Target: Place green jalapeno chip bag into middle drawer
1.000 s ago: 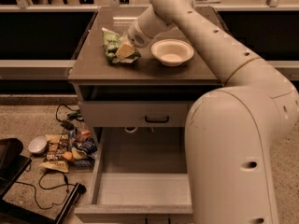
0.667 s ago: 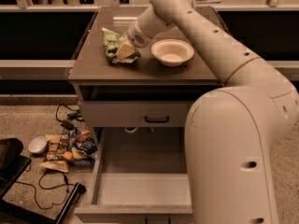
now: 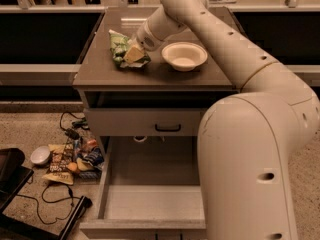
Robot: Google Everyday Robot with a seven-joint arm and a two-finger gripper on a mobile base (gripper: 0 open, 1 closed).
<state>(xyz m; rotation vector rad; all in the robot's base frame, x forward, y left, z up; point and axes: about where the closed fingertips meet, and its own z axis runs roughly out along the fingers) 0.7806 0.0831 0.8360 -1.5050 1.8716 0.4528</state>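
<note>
The green jalapeno chip bag (image 3: 121, 47) lies on the cabinet top (image 3: 150, 74), at its left side, to the left of a white bowl (image 3: 184, 55). My gripper (image 3: 134, 54) reaches over the cabinet top from the right and sits right on the bag's right end, touching it. The middle drawer (image 3: 155, 184) is pulled out below, with its pale floor showing and nothing in it. My arm covers the drawer's right side.
A shut upper drawer front with a black handle (image 3: 167, 128) sits above the open drawer. Snack packets (image 3: 70, 159), a small white bowl (image 3: 40, 155) and black cables (image 3: 55, 199) lie on the floor at the left. A dark object (image 3: 10, 171) stands at the far left.
</note>
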